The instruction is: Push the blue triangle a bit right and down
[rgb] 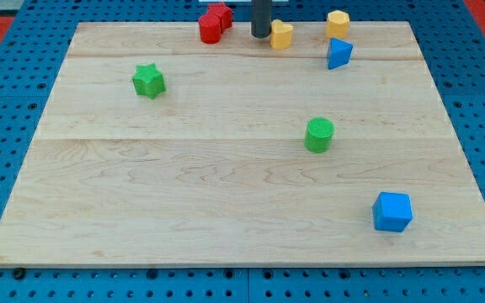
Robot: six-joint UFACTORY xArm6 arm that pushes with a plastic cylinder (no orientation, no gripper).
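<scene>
Eight blocks on the counter [226, 219]. Nearest: blue cube [391, 211]; then green cylinder [318, 135], green star [149, 81]. Far, at the view's top right: blue triangle [338, 53], likely light, rigid, free-sliding; push its upper-left face. The rod's tip [261, 35] stands upright beside the yellow heart [282, 35], left of the triangle; no hand fitted, nothing held.
</scene>
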